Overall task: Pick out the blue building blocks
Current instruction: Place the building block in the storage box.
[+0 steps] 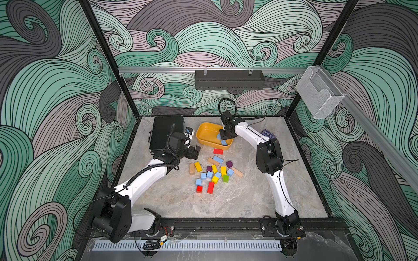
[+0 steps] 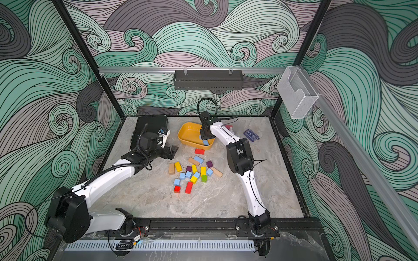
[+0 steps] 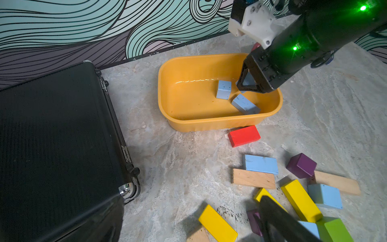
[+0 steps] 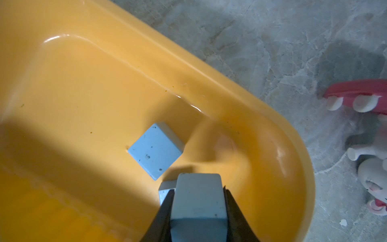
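R gripper [image 3: 249, 83] clamped on one blue block [image 4: 199, 201], low inside yellow tub [image 3: 209, 123]. A blue cube [image 3: 223, 89] and blue brick [image 3: 245, 104] lie on the tub floor close by; rest of the blue building blocks [image 1: 218, 159] sit in the mixed pile [image 1: 223, 170] on the table [image 1: 248, 198]. Release step, my read: shift twd bare floor so block doesn't land on brick corner & tip, part jaws low, lift straight up clear of rim. L gripper [image 1: 195, 151] jaws apart, empty, beside pile; best kept off tub til R is out.

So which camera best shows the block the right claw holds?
Right wrist view: the block sits large between the right gripper's jaws. Left wrist view shows only a bit past the gripper; in both top views the gripper mostly covers it.
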{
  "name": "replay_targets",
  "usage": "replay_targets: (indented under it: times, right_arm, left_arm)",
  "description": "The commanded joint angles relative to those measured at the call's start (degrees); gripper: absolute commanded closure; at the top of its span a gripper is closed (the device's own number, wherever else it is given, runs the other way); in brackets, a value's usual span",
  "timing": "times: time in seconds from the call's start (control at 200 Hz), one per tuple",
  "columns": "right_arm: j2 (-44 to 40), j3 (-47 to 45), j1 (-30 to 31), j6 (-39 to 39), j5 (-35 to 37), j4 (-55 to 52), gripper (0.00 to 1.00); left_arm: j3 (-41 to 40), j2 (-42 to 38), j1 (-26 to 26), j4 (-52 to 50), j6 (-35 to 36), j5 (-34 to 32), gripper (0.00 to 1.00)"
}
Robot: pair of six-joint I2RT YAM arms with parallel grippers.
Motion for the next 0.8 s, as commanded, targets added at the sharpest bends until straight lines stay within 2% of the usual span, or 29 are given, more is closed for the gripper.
replay_targets:
  times: [0.0, 0.095, 0.17, 0.52, 0.69, 0.796]
  right_arm:
    - [1.5, 1.6, -0.2, 0.7, 0.9, -1.0, 0.83]
    - [1.9, 2.1, -0.2, 1.0, 0.3, -1.4, 0.8]
    - [2.2, 2.6, -0.2, 1.1, 0.3, -1.8, 0.72]
    - [1.7, 3.5, -0.1, 2.5, -2.6, -3.1, 0.57]
    - [0.6, 3.6, -0.1, 3.0, -2.9, -4.0, 0.45]
    - [-0.7, 3.3, -0.1, 2.8, -4.0, -4.1, 0.42]
  left_arm:
    - [1.1, 0.3, 0.4, -0.8, -0.2, 0.7, 0.01]
    - [1.2, 0.2, 0.4, -0.9, -0.4, 0.3, 0.01]
    - [2.3, -0.1, 0.4, -2.5, -0.8, -0.2, 0.01]
    - [2.0, -3.3, 0.4, -4.7, 0.3, -0.5, 0.01]
    - [2.0, -4.2, 0.4, -5.0, -0.4, 0.0, 0.01]
    - [2.1, -5.1, 0.4, -5.3, -0.5, 0.5, 0.01]
